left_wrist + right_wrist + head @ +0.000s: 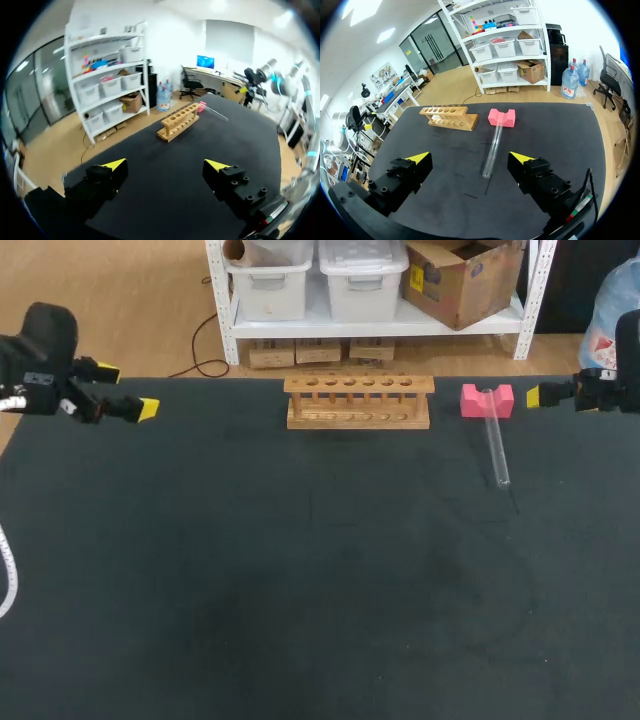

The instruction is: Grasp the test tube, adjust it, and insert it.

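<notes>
While tube (497,448) lies on black table (300,590), rack (359,403) upright.

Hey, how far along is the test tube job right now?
Nothing is done yet. The test tube lies with one end on the pink block. The left gripper and right gripper are open, empty. Left: grasping, adjusting, inserting into the wooden rack.

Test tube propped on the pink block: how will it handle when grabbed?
The test tube looks like clear thin glass, so it is probably rigid, slippery and fragile. It is round, with one end resting in the notch of the pink block and the other on the table, so a sideways nudge would likely roll it.
</notes>
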